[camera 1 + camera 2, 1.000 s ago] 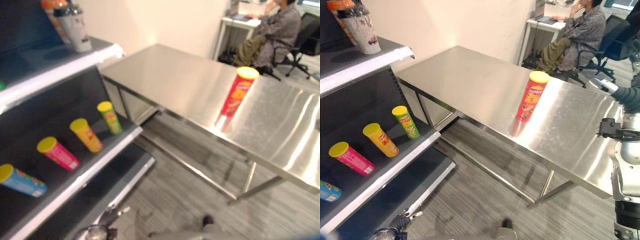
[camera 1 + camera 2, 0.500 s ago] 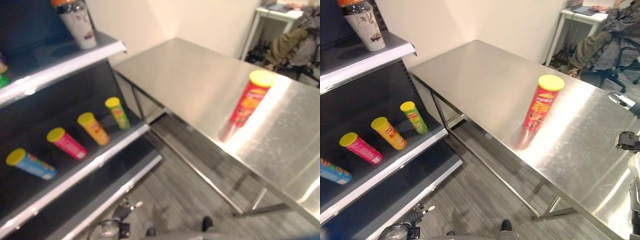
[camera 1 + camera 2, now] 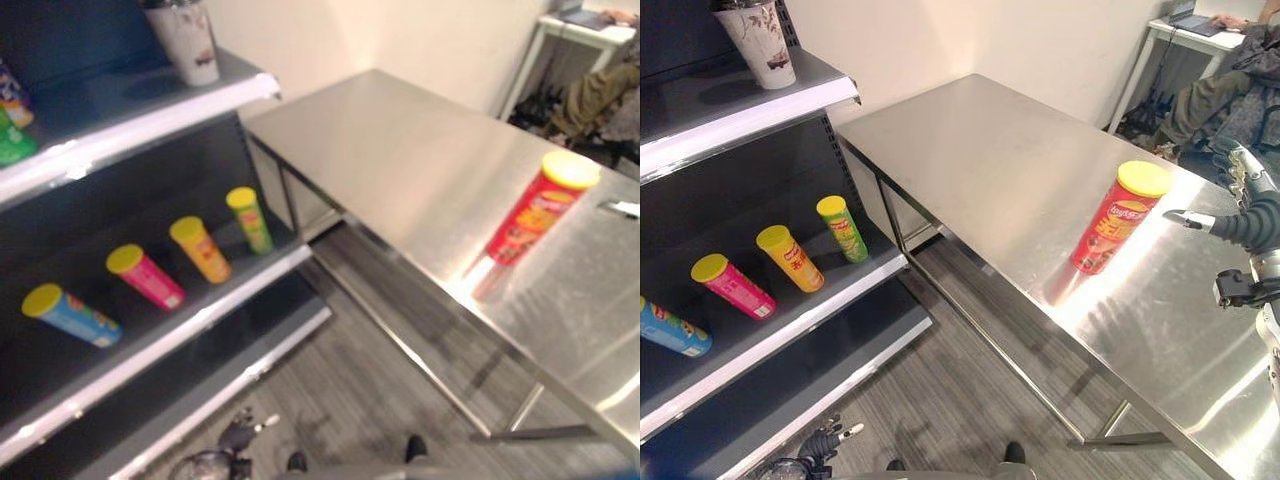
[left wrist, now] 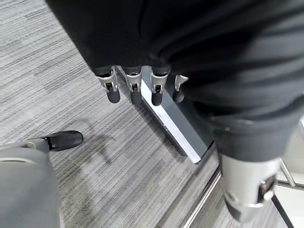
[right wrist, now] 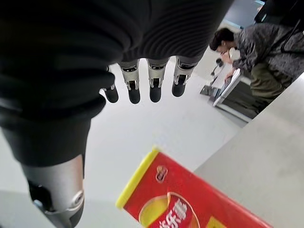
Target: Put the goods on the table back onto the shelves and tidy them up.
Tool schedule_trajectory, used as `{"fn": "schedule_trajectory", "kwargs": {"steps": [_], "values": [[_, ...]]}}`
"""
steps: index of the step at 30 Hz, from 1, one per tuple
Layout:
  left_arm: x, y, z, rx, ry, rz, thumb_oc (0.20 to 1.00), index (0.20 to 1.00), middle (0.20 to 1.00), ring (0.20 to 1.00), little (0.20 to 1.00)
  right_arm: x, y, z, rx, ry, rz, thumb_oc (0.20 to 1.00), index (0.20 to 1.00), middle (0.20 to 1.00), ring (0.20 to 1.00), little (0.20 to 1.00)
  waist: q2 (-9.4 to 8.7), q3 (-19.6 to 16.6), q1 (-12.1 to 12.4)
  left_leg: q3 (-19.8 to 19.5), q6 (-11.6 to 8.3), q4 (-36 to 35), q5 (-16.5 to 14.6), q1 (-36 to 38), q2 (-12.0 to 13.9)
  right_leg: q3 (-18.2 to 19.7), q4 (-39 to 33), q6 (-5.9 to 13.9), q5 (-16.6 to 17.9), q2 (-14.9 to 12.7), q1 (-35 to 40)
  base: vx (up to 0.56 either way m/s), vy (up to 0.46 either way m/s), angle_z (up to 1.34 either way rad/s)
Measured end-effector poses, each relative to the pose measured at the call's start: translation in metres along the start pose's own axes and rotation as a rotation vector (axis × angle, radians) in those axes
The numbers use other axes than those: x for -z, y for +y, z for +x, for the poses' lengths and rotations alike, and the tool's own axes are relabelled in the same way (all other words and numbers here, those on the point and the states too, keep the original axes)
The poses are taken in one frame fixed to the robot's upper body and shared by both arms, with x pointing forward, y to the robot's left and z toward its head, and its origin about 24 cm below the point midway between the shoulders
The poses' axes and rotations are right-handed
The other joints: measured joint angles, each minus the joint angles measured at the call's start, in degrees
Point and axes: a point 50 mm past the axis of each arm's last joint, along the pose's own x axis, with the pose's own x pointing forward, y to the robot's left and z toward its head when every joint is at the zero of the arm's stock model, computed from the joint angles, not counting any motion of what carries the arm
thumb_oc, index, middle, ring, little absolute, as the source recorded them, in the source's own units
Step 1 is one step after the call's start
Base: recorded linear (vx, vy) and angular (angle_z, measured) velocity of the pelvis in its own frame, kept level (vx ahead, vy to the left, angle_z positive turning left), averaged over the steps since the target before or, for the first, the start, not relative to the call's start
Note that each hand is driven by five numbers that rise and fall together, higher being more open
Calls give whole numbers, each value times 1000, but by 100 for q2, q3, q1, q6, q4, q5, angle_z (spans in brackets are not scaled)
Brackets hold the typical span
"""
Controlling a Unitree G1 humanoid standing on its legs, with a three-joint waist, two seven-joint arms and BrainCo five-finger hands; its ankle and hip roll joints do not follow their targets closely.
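**Red can upright on the table, right hand raised beside it**

A tall red cylindrical snack can with a yellow lid (image 3: 1117,216) stands upright on the long stainless-steel table (image 3: 990,150), toward its near edge, with a bright reflection under it. At about three o'clock from the can, the robot's right hand (image 3: 1240,218) hangs above the table with its fingers (image 5: 134,85) straight and apart, holding nothing; the can is near it but not touching.

At nine o'clock from the table stands a dark shelving unit with grey shelf edges (image 3: 770,345). On its middle shelf four cans stand upright in a row: a green can with a yellow lid (image 3: 842,227) nearest the table, then an orange-yellow one (image 3: 790,257), a pink one (image 3: 732,286) and a blue one (image 3: 673,330). On the top shelf sits a white patterned cup (image 3: 759,41).

The left hand (image 4: 142,80) hangs low over the grey striped carpet (image 3: 970,400), fingers relaxed and empty.

At one o'clock, beyond the table, a person sits in a chair (image 3: 1225,95) at a white desk (image 3: 1185,35).
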Motion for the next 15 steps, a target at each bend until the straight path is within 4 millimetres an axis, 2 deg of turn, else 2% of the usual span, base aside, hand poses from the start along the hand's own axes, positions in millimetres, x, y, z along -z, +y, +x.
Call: {"fn": "schedule_trajectory", "kwargs": {"steps": [7,15], "values": [[6,2,-2,0,18,17,1000,1000,1000,1000,1000,16,5,-1,-35,82,-44,1000,1000,1000,1000,1000,36,-22,16,-37,29,-37,-23,-31,8,-11,-1,16,-24,0,8,5,-14,1],[17,3,-6,-3,46,13,1000,1000,1000,1000,1000,26,5,-2,-40,130,-74,1000,1000,1000,1000,1000,182,-113,116,-173,-6,-27,20,-97,6,-167,-1,2,-33,3,34,11,-29,9]]}}
